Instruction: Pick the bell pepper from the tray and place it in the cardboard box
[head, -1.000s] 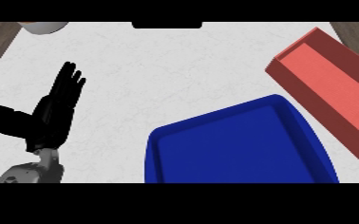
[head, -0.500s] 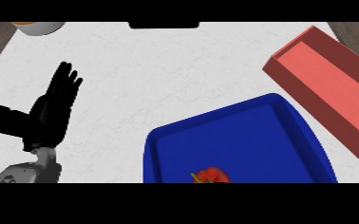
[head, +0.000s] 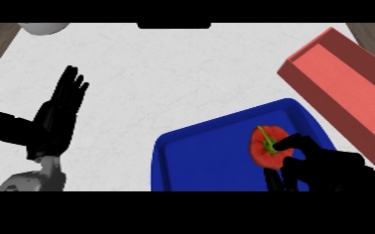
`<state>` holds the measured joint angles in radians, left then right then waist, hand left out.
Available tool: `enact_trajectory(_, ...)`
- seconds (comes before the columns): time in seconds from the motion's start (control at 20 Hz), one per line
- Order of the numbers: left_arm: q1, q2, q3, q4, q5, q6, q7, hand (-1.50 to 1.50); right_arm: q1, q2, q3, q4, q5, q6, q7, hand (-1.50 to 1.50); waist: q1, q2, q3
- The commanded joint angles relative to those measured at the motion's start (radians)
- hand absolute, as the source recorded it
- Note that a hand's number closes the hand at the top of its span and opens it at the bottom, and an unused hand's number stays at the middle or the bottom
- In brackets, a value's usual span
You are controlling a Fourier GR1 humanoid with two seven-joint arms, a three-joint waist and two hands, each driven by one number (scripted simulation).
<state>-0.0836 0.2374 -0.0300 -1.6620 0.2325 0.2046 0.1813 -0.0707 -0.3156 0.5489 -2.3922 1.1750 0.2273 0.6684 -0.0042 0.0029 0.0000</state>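
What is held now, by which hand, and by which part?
The black right hand holds the red bell pepper by its lower right side. The black left hand holds nothing.

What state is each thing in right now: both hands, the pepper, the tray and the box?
left hand: open, fingers straight up, resting at the view's left, holding nothing.
right hand: fingers curled round the bell pepper.
bell pepper: in the right hand, over the tray's right part; lifted or resting, cannot tell.
tray: flat on the counter, otherwise bare.
box: open-topped, nothing visible inside.
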Motion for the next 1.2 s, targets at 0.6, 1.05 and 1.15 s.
enact_trajectory(0.6, 0.017, 0.015, 0.054, 0.045, 0.026, -0.073, -0.045, 0.00, -0.238, -0.132, -0.782, 0.387, -0.453, 0.092, -0.397, 1.50, 0.011, 0.000, 0.000)
enact_trajectory(1.05, -0.046, -0.012, 0.009, -0.033, -0.019, -0.021, 0.060, 0.00, -0.290, -0.305, -0.741, 0.831, -0.299, 0.035, -0.673, 1.50, 0.031, 0.004, 0.001)
enact_trajectory(1.15, -0.018, -0.010, 0.040, 0.024, -0.002, -0.051, -0.019, 0.00, -0.239, -0.353, -0.679, 0.866, -0.218, 0.093, -0.646, 1.50, 0.034, 0.011, -0.001)
